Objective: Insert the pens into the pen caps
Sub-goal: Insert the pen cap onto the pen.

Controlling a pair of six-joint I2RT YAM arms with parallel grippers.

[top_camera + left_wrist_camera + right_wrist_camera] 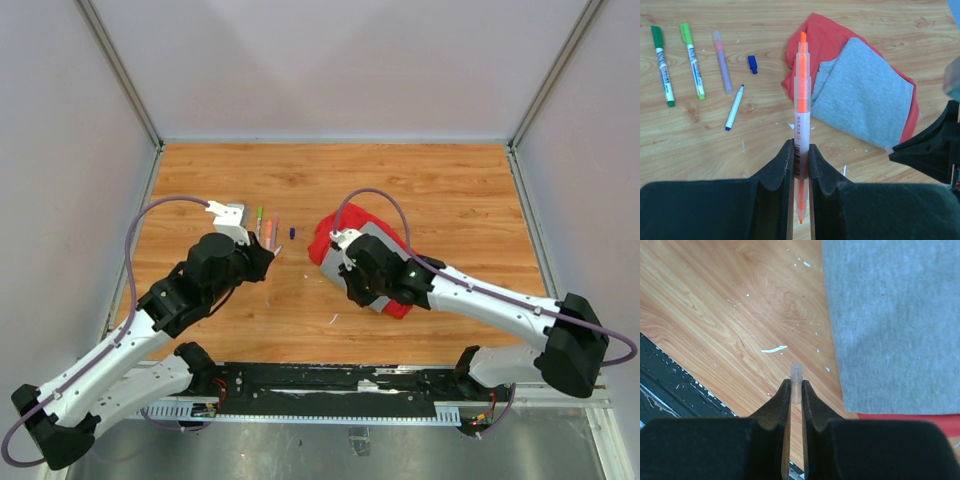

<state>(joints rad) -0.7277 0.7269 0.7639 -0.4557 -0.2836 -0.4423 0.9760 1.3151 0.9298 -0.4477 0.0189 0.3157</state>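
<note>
My left gripper (800,150) is shut on an orange pen (802,95), held lengthwise above the table with both orange tips bare. My right gripper (796,386) is shut on a small clear pen cap (796,374), whose open end sticks out past the fingertips, low over the wood. On the table to the left lie a dark green pen (663,65), a light green pen (692,60), a pale pink pen (722,62) and a thin blue-tipped pen (734,107). A loose blue pen cap (753,64) lies beside them. In the top view the lying pens (268,226) are just above my left gripper (266,256).
A red-and-grey cloth (385,245) lies mid-table under my right arm, and it also shows as the cloth (860,95) to the right of the held pen. The table's near edge with its black rail (670,375) is close to my right gripper. White flecks dot the wood.
</note>
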